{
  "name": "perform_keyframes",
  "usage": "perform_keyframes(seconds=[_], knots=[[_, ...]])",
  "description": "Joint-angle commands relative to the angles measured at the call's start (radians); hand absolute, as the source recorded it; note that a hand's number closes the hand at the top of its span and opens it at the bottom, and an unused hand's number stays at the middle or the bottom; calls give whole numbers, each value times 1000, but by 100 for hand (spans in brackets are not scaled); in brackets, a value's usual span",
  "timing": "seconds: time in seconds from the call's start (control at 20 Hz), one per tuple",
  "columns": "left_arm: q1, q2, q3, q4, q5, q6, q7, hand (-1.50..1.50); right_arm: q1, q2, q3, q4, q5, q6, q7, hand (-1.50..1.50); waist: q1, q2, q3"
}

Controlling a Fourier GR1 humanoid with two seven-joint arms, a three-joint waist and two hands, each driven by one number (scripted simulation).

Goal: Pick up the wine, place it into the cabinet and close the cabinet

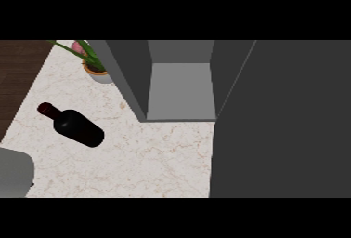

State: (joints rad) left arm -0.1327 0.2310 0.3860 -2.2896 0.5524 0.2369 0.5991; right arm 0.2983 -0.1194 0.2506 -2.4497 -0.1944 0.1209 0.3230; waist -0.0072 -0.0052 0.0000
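Observation:
The wine bottle (77, 126) is dark, with a reddish cap toward the upper left. It rests on the marble counter (151, 162) at the left, and I cannot tell whether it stands or lies. The grey cabinet (179, 88) is open at the back centre and its inside shows nothing. Its dark door (281, 121) is swung out and fills the right side. A grey forearm (14, 174) enters at the lower left, below the bottle and apart from it. Neither hand shows.
A potted plant (96, 69) with green leaves stands at the back left, beside the cabinet's left wall. The counter's left edge runs along dark wood flooring (17, 79). Bare marble lies between the bottle and the cabinet door.

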Motion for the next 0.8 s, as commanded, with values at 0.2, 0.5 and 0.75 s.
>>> perform_keyframes(seconds=[0.2, 0.5, 0.75], knots=[[-7, 13, 11, -83, -2, 70, 65, -150, 38, -31, 25, -278, -20, -49, 152, -150, -5, 0, 0], [-18, 88, 112, -103, 40, 120, 145, -150, 15, -27, 79, -267, 15, -72, 163, -150, 4, -1, 0], [6, 64, 124, -102, 48, 78, 83, -150, -25, -38, 40, -266, 3, -92, 185, -150, 7, 1, 0]])
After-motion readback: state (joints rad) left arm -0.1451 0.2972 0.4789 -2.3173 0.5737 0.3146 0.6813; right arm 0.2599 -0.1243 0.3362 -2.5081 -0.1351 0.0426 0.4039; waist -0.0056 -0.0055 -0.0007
